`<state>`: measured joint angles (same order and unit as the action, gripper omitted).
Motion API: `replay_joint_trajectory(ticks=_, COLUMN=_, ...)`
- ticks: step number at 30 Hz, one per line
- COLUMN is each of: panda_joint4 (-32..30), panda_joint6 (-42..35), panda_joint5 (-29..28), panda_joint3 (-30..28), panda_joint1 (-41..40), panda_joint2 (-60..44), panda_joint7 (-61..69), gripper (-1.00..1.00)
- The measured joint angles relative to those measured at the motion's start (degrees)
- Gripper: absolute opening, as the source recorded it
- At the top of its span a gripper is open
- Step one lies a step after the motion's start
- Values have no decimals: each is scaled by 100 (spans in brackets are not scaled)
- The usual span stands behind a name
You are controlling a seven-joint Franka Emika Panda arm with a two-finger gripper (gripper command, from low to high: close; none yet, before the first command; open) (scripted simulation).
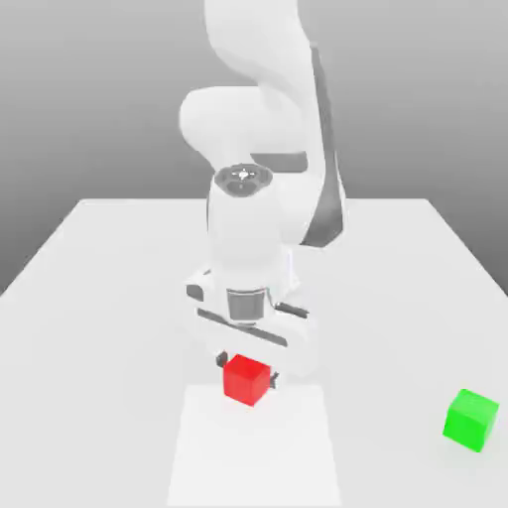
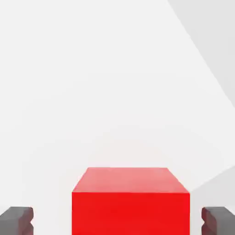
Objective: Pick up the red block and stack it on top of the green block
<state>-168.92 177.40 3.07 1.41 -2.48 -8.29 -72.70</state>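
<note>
A white table [image 1: 89, 298] carries two small cubes. The red block [image 1: 246, 379] sits directly beneath the robot arm, between the two dark fingertips [image 2: 16, 220] of the gripper [image 1: 248, 365]. A visible gap of bare table separates each fingertip from the red block's sides, so the jaws are spread wider than the cube. The green block [image 1: 470, 419] stands well apart from the red block, toward the exterior view's right. Between the red block and the green block lies bare tabletop with nothing standing on it. The arm's bulky white body rises directly behind and above the red block.
</note>
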Motion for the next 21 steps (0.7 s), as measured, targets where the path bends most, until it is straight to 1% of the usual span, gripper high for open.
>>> replay_joint_trajectory(ticks=1, panda_joint4=-6, panda_joint6=86, panda_joint5=-23, panda_joint3=-82, panda_joint1=83, panda_joint2=-89, panda_joint7=-30, gripper=-100)
replay_joint_trajectory(ticks=8, panda_joint4=-6, panda_joint6=111, panda_joint5=-48, panda_joint3=-97, panda_joint1=96, panda_joint2=-110, panda_joint7=-52, gripper=-100)
replay_joint_trajectory(ticks=13, panda_joint4=8, panda_joint6=-278, panda_joint5=172, panda_joint3=182, panda_joint1=-147, panda_joint2=293, panda_joint7=147, gripper=-100)
replay_joint_trajectory(ticks=17, panda_joint4=-12, panda_joint6=-632, panda_joint5=286, panda_joint3=233, panda_joint1=-168, panda_joint2=666, panda_joint7=235, gripper=-100)
replay_joint_trajectory(ticks=21, panda_joint4=-65, panda_joint6=-956, panda_joint5=243, panda_joint3=207, panda_joint1=-150, panda_joint2=1031, panda_joint7=194, gripper=-100)
